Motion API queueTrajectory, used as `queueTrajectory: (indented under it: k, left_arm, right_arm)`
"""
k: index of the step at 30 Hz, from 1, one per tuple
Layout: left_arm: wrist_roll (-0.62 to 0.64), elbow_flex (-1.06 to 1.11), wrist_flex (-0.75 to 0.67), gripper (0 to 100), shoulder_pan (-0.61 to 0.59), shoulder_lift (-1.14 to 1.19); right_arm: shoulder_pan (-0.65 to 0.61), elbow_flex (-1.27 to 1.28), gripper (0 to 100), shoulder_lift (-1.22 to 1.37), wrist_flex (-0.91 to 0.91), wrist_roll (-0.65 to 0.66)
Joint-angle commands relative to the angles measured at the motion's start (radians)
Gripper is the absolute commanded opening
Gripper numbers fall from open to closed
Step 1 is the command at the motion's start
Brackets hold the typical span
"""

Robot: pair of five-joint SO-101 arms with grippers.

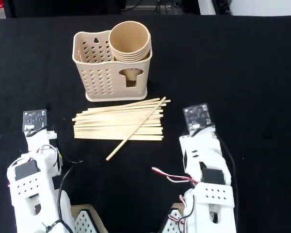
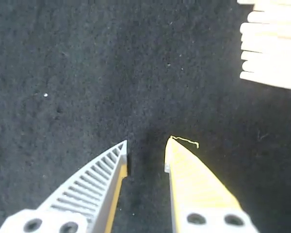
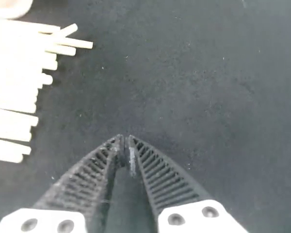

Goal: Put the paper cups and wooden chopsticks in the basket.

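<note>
Black tabletop (image 1: 242, 73) w/ a beige perforated basket (image 1: 94, 73) standing upright toward the far side. The paper cups (image 1: 129, 39) are nested in one stack and sit in the basket's R compartment as seen from the high view, mouth up, rims above the basket's rim; a cup bottom shows thru the cut-out in the front wall. The wooden chopsticks (image 1: 117, 125) are outside the basket, flat on the tabletop just beside its front wall, btw the basket and the two arms. Most lie side by side, roughly parallel, in one loose row. One stray chopstick (image 1: 117, 149) lies diagonally across the row, its near end poking out toward the arms. L arm (image 1: 34, 170) is at the near L corner, R arm (image 1: 206, 165) at the near R, each off one end of the row and apart from it. L jaws: a narrow gap btw the tips, nothing in them, over bare tabletop (image 2: 87, 73), w/ chopstick ends (image 2: 271, 43) well off to one side. R jaws: pressed together tip to tip, holding nothing, also over bare cloth, w/ chopstick ends (image 3: 14, 73) off to the side.
</note>
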Motion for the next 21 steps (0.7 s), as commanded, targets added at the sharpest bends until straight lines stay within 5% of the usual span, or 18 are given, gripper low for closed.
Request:
queueTrajectory:
  k: [1, 4, 10, 14, 21]
  left_arm:
    - [-0.005, -0.004, -0.014, 14, -0.002, -0.012]
    - [-0.005, 0.004, -0.017, 14, -0.002, -0.012]
    - [-0.005, 0.007, -0.020, 14, -0.002, -0.012]
    - [-0.006, 0.007, -0.020, 14, -0.002, -0.012]
    - [-0.057, 0.008, -0.014, 14, -0.002, -0.012]
  right_arm:
    - [-0.017, -0.107, 13.9, -0.012, 0.060, -0.126]
    - [-0.020, -0.193, 19.9, -0.010, 0.132, -0.209]
    - [-0.140, -0.366, 8.3, -0.001, 0.143, -0.402]
    - [-0.189, -0.429, 13.0, 0.016, 0.199, -0.428]
    - [-0.207, -0.593, 10.3, 0.311, 0.241, -0.560]
